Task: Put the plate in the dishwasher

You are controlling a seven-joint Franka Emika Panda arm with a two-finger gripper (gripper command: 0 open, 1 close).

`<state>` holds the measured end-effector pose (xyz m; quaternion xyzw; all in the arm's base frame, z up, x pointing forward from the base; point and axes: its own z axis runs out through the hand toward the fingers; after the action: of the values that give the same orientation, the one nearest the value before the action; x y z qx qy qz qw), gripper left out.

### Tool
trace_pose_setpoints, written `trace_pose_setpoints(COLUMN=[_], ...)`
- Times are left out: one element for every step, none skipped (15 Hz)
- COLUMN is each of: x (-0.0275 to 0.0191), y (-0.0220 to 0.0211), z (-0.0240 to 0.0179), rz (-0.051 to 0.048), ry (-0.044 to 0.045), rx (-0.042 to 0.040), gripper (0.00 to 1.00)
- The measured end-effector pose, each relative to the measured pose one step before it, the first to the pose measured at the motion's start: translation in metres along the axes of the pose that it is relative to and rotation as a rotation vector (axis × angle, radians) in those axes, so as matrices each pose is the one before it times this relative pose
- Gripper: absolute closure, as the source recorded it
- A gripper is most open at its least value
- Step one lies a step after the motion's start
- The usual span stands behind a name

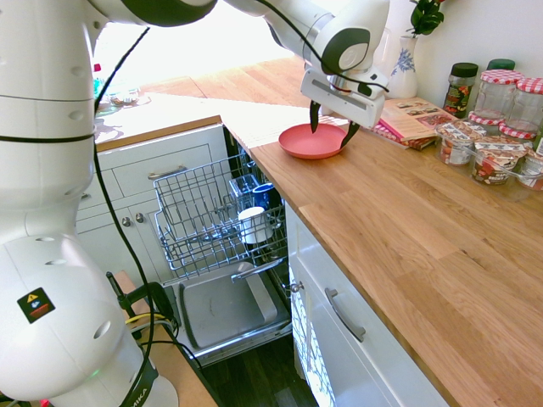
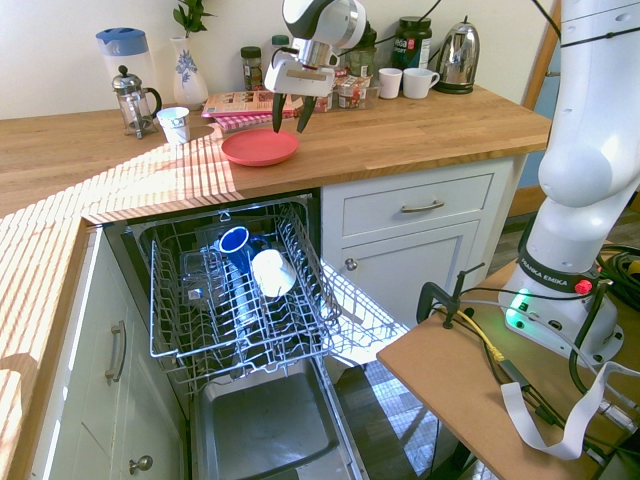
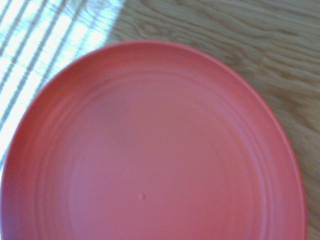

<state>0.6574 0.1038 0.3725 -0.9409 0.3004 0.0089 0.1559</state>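
While plate (image 1: 307, 144) lies near, fingers (image 1: 315, 117) wide open

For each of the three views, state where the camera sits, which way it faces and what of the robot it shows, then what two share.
First exterior: beside the arm's base, facing along the counter; arm and open end effector show.
Second exterior: across the open dishwasher, facing the wall; arm and base show.
Wrist: above the plate, facing down; no robot part shows.
Both exteriors share plate and dishwasher.

White, rounded arm, black cable
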Motion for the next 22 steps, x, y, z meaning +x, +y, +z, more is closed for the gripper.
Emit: trace_pose_setpoints(x=[0.00735, 0.00603, 0.00433, 0.00229, 0.0027, 0.00061, 0.00066, 0.00046, 0.00008, 0.00094, 0.00069, 0.00112, 0.0014, 0.00107, 0.0015, 0.00086, 0.0014, 0.00136, 0.0014, 0.00095, 0.00034, 0.00036], y=[-0.00591, -0.00347, -0.00162, -0.00158, -0.00164, -0.00183, -0.00238, -0.00255, -0.00408, -0.00458, -0.00473, -0.0034, -0.00102, -0.00021, 0.00001, 0.00004, 0.0004, 0.00103, 0.00142, 0.001, 0.00039, 0.00044], z=[0.00099, 0.00166, 0.00259, 0.00499, 0.00754, 0.00689, 0.00484, 0.0043, 0.0023, 0.00097, 0.00152, 0.00051, 0.0002, 0.00035, -0.00007, -0.0001, 0.00031, 0.00035, 0.00005, 0.00009, 0.00051, 0.00058], rz=[-0.00128, 0.00027, 0.0023, 0.00067, 0.00008, -0.00048, -0.00211, -0.00403, -0.00558, -0.00533, -0.0043, -0.00205, -0.0002, 0.00039, 0.00082, 0.00043, 0.00071, 0.00201, 0.00262, 0.00175, 0.00054, 0.0006], ry=[-0.01709, -0.01179, -0.0085, -0.00859, -0.00653, -0.00577, -0.00289, -0.00127, 0.00037, 0.00146, 0.00108, -0.00003, -0.00342, -0.00212, -0.00141, -0.00273, -0.0012, 0.00019, 0.0013, 0.00083, -0.00018, -0.00026], rx=[-0.00571, -0.00454, -0.00492, -0.00618, -0.00422, -0.00396, -0.00217, -0.00291, 0.00078, 0.00313, 0.00273, 0.00169, -0.00141, -0.00135, -0.00128, -0.00206, -0.00267, -0.00158, -0.00147, -0.00106, -0.00088, -0.001], gripper=[0.0, 0.0, 0.0, 0.0, 0.0, 0.0, 0.0, 0.0, 1.0, 1.0, 1.0, 1.0, 1.0, 1.0, 1.0, 1.0, 1.0, 1.0, 1.0, 1.0, 1.0, 1.0])
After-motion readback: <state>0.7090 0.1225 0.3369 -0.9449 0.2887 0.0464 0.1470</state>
